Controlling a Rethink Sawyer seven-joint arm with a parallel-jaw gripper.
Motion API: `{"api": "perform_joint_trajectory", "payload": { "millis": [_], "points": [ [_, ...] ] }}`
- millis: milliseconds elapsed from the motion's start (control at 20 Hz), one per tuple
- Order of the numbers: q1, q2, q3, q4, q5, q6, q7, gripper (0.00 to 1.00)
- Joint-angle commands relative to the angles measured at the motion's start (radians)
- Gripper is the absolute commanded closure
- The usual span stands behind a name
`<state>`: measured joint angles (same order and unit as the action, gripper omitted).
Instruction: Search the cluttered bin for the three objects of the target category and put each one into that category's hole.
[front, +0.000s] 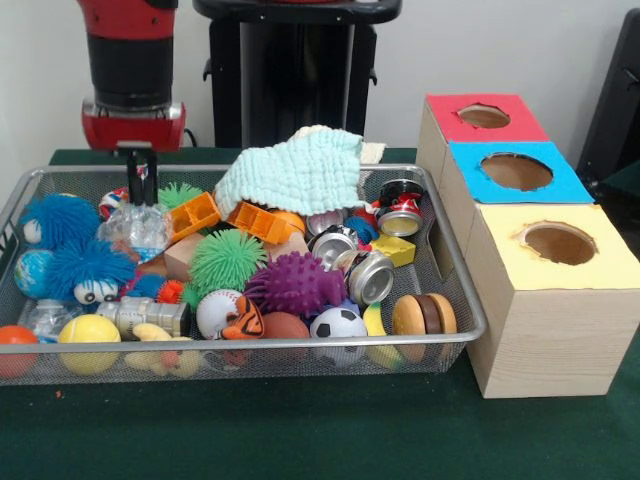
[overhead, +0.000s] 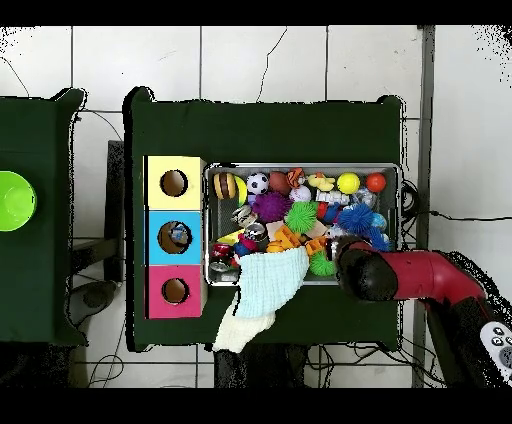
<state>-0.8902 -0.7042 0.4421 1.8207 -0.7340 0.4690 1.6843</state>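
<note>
The wire mesh bin (front: 300, 345) is full of toys; it also shows in the overhead view (overhead: 300, 167). My gripper (front: 142, 185) hangs from the red arm at the bin's far left corner. It is just above a clear plastic bottle (front: 135, 228) that lies among the toys. I cannot tell whether they touch. A second clear bottle (front: 45, 318) lies at the near left corner. A third bottle lies just right of it. The blue-surround hole (front: 516, 171) tops the middle box, and something pale shows inside it in the overhead view (overhead: 175, 237). There the arm (overhead: 400, 275) hides the gripper.
The red-surround hole (front: 484, 116) and the yellow-surround hole (front: 560, 243) flank the blue one. A mint cloth (front: 295, 170) drapes over the bin's far rim. Silver cans (front: 370, 277), a purple spiky ball (front: 295, 283) and blue furry toys (front: 60, 220) crowd the bin.
</note>
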Motion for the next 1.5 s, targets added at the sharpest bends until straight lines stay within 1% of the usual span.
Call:
{"api": "perform_joint_trajectory", "payload": {
  "millis": [50,250,350,400,600,650,850,950,1200,1350,1500],
  "points": [
    [-0.026,-0.218,0.132,0.136,0.145,0.267,-0.249,1.0],
    [-0.031,-0.175,0.147,0.13,0.114,0.234,-0.221,1.0],
    [-0.044,-0.159,0.162,0.137,0.09,0.222,-0.229,1.0],
    [-0.05,-0.151,0.169,0.14,0.078,0.216,-0.232,0.0],
    [-0.06,-0.108,0.174,0.136,0.038,0.147,-0.201,0.0],
    [-0.057,-0.08,0.169,0.128,0.017,0.127,-0.19,0.0],
    [-0.042,-0.004,0.121,0.11,-0.05,0.072,-0.131,0.0],
    [-0.026,0.035,0.098,0.089,-0.078,0.062,-0.104,0.0],
    [0.016,0.091,0.043,0.045,-0.162,0.032,-0.047,0.0],
    [0.058,0.088,0.007,0.015,-0.217,0.029,-0.017,0.0],
    [0.097,0.02,-0.026,0.005,-0.295,0.018,-0.014,0.0]
  ]
}}
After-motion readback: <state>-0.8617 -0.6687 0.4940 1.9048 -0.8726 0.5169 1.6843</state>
